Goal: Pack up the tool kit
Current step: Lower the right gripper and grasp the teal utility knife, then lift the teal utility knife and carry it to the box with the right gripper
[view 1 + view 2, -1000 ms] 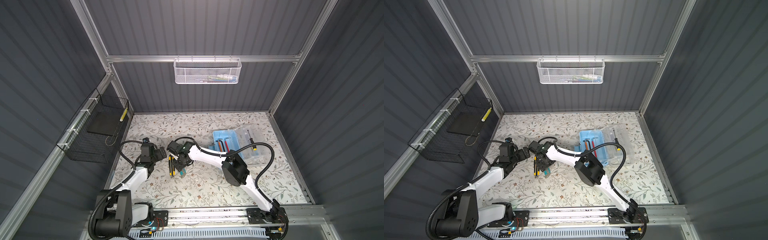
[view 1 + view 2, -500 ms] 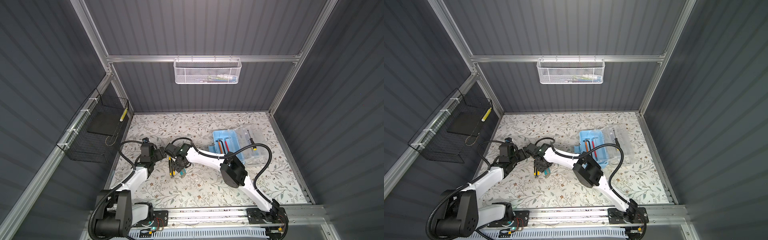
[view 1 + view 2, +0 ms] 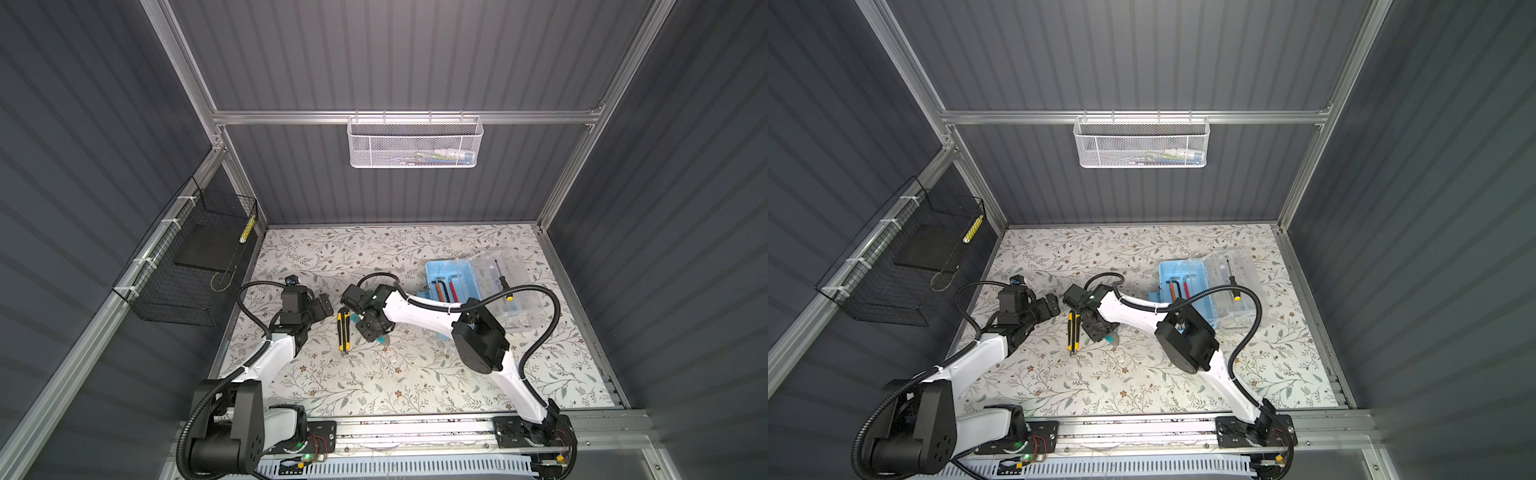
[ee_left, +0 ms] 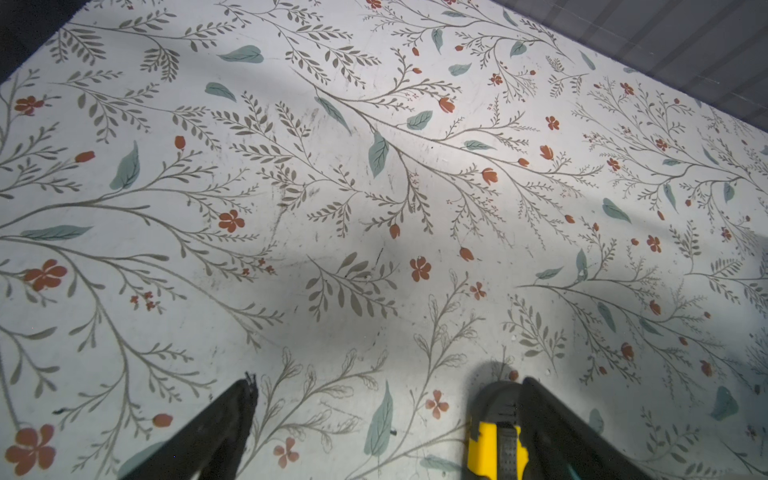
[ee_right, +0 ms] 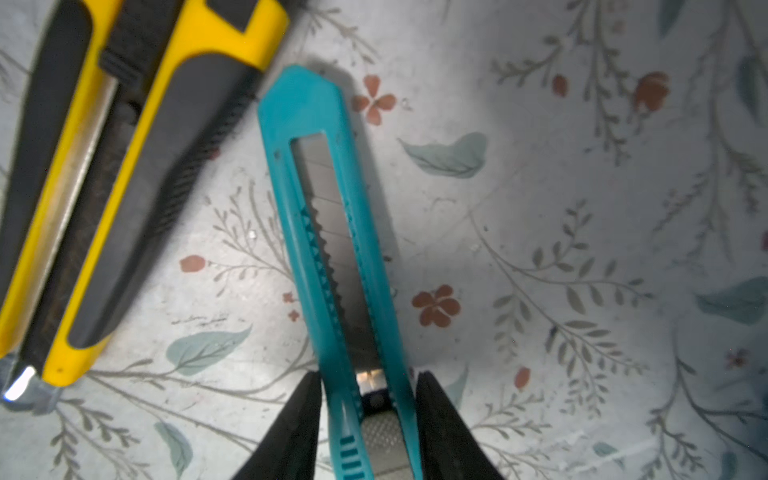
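Right gripper (image 5: 368, 378): has narrowed since a second ago and now clasps the teal cutter (image 5: 328, 232), fingers against both its edges.
Left gripper (image 4: 388, 380): spread wide and holding nothing; the yellow cutter (image 4: 496, 444) ends beside one finger.
Tool kit (image 3: 449, 264): right rear of the counter (image 3: 374, 374), clear lid folded out to the right, long axis running roughly front to back.
Views: only the right wrist view shows the clasp; in both top views the gripper hides most of the teal cutter.

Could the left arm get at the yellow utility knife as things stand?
Probably yes: the open left gripper sits beside the yellow utility knife, which lies flat. The right gripper, clamped on the neighbouring teal knife, crowds its other side.
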Motion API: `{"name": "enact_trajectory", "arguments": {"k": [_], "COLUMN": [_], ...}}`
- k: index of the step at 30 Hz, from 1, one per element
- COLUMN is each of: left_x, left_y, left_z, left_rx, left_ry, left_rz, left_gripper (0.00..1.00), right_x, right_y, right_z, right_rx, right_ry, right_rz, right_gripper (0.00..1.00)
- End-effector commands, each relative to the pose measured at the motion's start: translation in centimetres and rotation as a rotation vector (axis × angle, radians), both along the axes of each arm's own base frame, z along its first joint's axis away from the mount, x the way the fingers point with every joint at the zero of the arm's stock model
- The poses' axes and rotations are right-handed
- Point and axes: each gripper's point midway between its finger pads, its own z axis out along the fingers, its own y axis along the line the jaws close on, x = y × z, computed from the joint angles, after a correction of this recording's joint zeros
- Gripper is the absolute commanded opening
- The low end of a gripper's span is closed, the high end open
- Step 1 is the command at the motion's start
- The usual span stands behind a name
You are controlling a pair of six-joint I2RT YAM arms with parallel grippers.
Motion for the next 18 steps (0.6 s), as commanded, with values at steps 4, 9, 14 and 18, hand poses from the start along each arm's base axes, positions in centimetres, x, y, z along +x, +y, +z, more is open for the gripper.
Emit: {"name": "enact_trajectory", "arguments": {"k": [4, 9, 14, 18], "left_x": [0.2, 0.1, 0.0, 0.0], "left_y": [-0.1, 0.0, 0.0, 0.0], "left_z": [0.3, 0.4, 0.4, 0.4], "left_rx": [-0.01, -0.011, -0.01, -0.01], "left_ry": [0.0, -0.004, -0.007, -0.006], "left_rz": [-0.006, -0.004, 0.0, 0.0], "left_gripper": [1.0, 1.0, 1.0, 1.0], "right_x": [1.8, 0.2, -1.6, -1.2], "right_y": [-1.5, -0.2, 0.4, 0.0], "right_z": [3.3, 3.4, 1.6, 0.1], "right_rx": [0.043, 0.122, 0.159, 0.099], "right_ry": [-0.061, -0.005, 0.032, 0.019], "right_rz": [-0.059, 0.078, 0.281, 0.333], "right_gripper": [0.34, 0.54, 0.66, 0.69]}}
